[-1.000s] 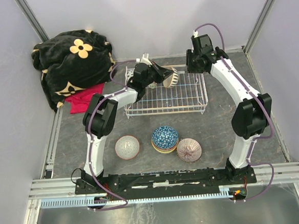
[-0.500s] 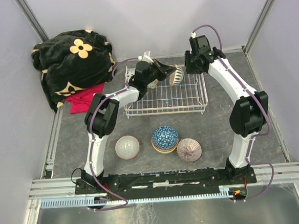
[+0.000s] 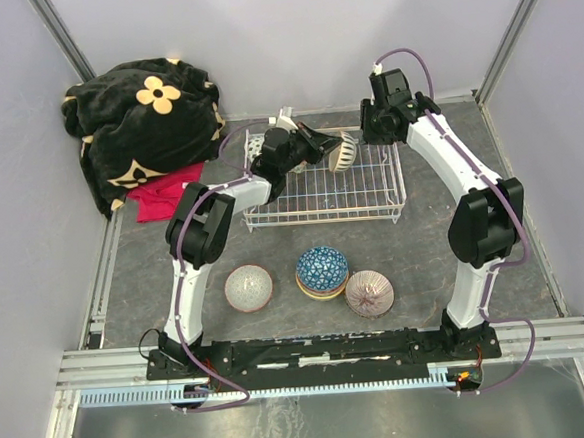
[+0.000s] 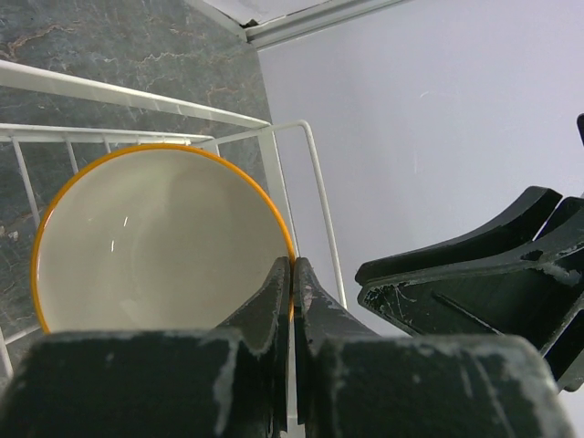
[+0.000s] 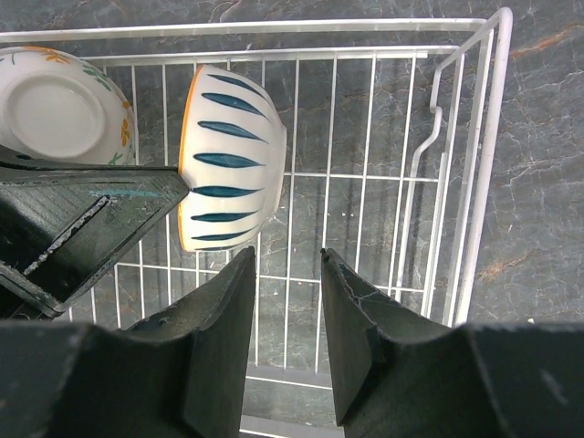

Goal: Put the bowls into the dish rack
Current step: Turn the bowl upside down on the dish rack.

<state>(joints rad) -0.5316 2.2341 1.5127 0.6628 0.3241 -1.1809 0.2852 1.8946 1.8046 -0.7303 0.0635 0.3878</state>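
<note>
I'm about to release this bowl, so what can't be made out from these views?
Whether the striped bowl touches the dish rack floor: the right wrist view looks straight down, and the top view is too small.
Floral bowl: cut off by the right wrist view's left edge.
Bowls stacked under the blue bowl: in the top view, it hides the count.

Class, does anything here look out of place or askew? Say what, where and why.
A crumpled black flowered blanket and a red cloth lie heaped at the table's far left corner, unrelated to dishes.
</note>
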